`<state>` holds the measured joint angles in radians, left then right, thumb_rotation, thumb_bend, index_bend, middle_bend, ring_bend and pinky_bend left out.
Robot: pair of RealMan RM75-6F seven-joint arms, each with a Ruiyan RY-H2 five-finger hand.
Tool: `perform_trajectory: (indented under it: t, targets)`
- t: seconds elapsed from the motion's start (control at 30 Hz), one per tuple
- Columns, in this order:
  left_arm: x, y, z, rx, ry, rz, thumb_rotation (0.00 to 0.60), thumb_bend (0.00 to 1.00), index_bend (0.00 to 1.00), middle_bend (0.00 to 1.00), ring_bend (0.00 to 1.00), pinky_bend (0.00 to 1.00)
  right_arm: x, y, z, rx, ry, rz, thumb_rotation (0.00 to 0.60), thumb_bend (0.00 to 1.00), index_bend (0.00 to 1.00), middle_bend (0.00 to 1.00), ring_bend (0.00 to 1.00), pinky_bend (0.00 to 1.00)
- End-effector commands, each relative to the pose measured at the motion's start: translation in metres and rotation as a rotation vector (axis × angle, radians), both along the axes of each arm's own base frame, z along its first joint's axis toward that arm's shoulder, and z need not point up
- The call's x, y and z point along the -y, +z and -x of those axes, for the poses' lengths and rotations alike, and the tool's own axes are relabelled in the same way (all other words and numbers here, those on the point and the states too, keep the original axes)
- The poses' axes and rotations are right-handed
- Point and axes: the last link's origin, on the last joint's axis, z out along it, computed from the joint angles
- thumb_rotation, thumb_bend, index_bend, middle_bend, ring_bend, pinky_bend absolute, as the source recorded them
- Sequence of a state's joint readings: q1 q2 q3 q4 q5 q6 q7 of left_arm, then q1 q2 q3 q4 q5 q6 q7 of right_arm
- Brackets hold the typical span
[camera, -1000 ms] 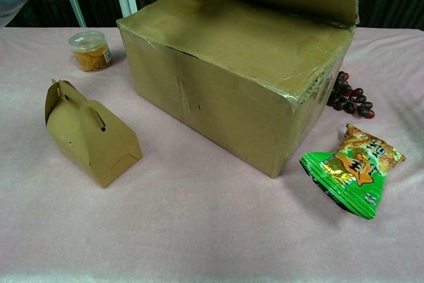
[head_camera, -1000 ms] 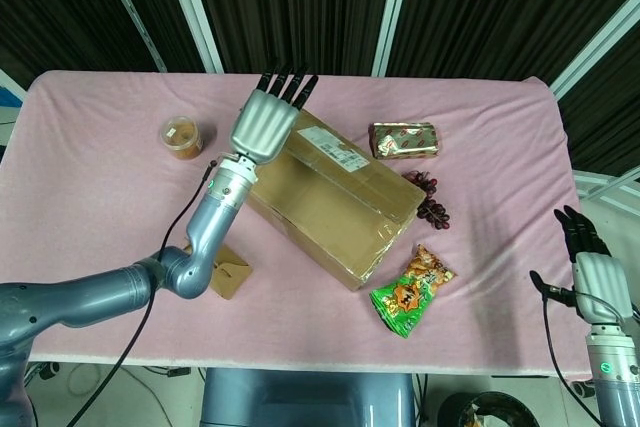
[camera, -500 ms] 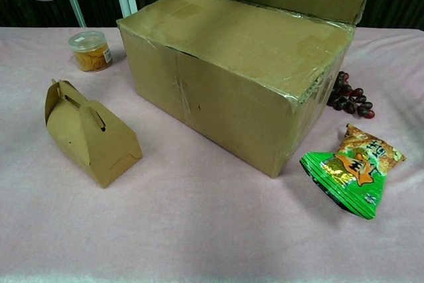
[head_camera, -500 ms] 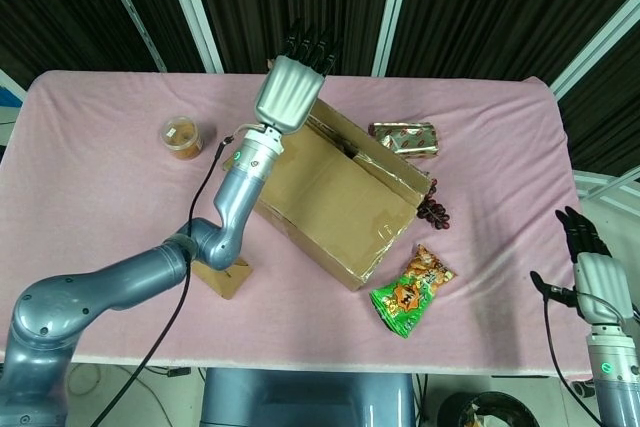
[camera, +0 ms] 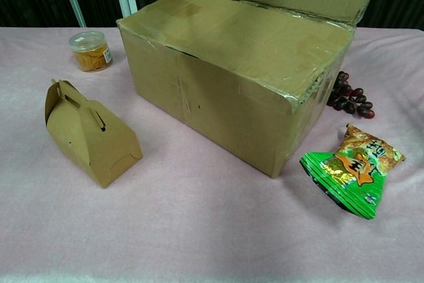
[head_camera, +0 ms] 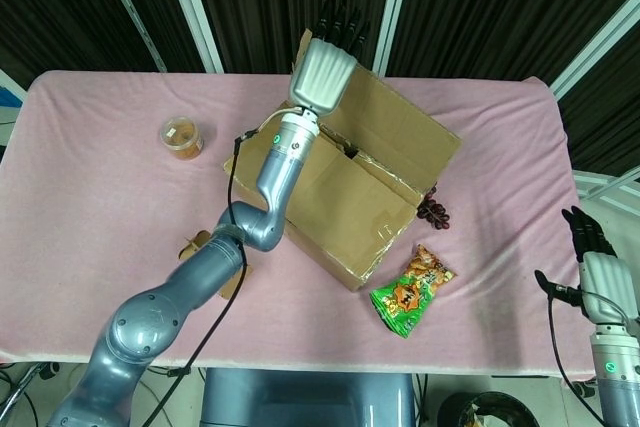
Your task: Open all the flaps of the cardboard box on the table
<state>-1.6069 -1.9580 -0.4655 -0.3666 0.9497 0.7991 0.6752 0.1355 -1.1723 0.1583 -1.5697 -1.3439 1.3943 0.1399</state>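
My counter, draped in pink cloth, with the things lying on it.

The cardboard box sits mid-counter. To my left stand a small kraft carton and, farther back, a lidded tub. To my right lie dark grapes, close to the box, and a green snack bag nearer me.

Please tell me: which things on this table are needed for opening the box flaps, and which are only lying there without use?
Part of the job:
cardboard box
its raised far flap
left hand, up at that flap

Only lying about:
small kraft carry box
green snack bag
grapes
clear tub with orange contents
right hand, idle at the table's edge
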Motion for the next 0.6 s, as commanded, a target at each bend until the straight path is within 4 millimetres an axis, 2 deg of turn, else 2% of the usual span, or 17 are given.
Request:
perform_trajectory:
  t: [0.03, 0.4, 0.47, 0.6]
  targets:
    - [0.001, -0.005, -0.002, -0.001, -0.001, 0.010, 0.600, 0.24, 0.00, 0.00, 0.00, 0.00, 0.000, 0.000, 0.000, 0.001, -0.001, -0.004, 0.600, 0.32, 0.00, 0.00, 0.00, 0.21]
    - [0.000, 0.001, 0.015, 0.042, -0.011, 0.025, 0.600, 0.24, 0.00, 0.00, 0.00, 0.00, 0.000, 0.000, -0.001, -0.005, 0.002, -0.003, 0.600, 0.32, 0.00, 0.00, 0.00, 0.21]
    - [0.002, 0.006, 0.022, 0.049, -0.029, 0.025, 0.600, 0.24, 0.00, 0.00, 0.00, 0.00, 0.000, 0.000, -0.001, -0.006, 0.001, -0.002, 0.600, 0.32, 0.00, 0.00, 0.00, 0.21]
    - [0.015, 0.028, 0.050, 0.086, -0.066, 0.032, 0.600, 0.24, 0.00, 0.00, 0.00, 0.00, 0.001, 0.000, 0.000, -0.006, -0.003, 0.000, 0.600, 0.32, 0.00, 0.00, 0.00, 0.21]
